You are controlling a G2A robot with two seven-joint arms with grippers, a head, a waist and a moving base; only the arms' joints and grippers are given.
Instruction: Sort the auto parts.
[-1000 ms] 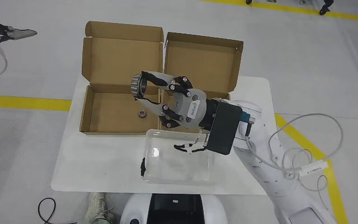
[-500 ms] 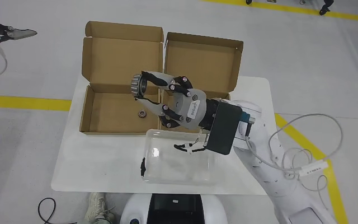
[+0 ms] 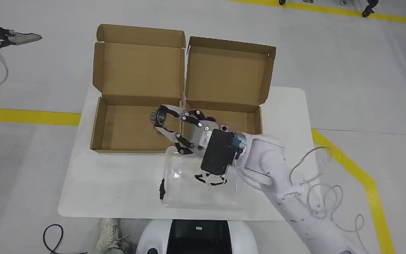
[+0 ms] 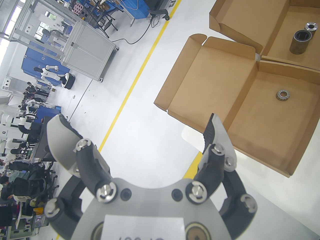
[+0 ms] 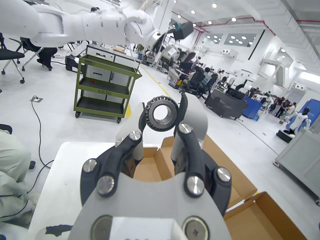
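Note:
My right gripper [image 3: 161, 119] is shut on a large toothed bearing ring [image 3: 158, 117], high over the right end of the left cardboard box [image 3: 124, 127]. In the right wrist view the ring [image 5: 162, 113] sits upright between the fingertips [image 5: 184, 106], above the box edge [image 5: 150, 166]. My left gripper [image 4: 135, 123] hangs open and empty, high off the table's side, looking down on both boxes. One box [image 4: 262, 131] holds a small bearing [image 4: 282, 95]. The other box [image 4: 280, 21] holds a dark cylinder [image 4: 301, 42] and a small metal sleeve [image 4: 311, 26].
A clear plastic bin [image 3: 200, 184] stands at the front of the white table [image 3: 114, 184], with a small black part [image 3: 162, 188] at its left wall. The right box [image 3: 244, 120] has its lid standing open at the back. The left arm [image 5: 100, 26] stretches high overhead.
My right gripper has come down and nearer with the bearing ring, but is still high above the left box. The boxes and the bin have not moved.

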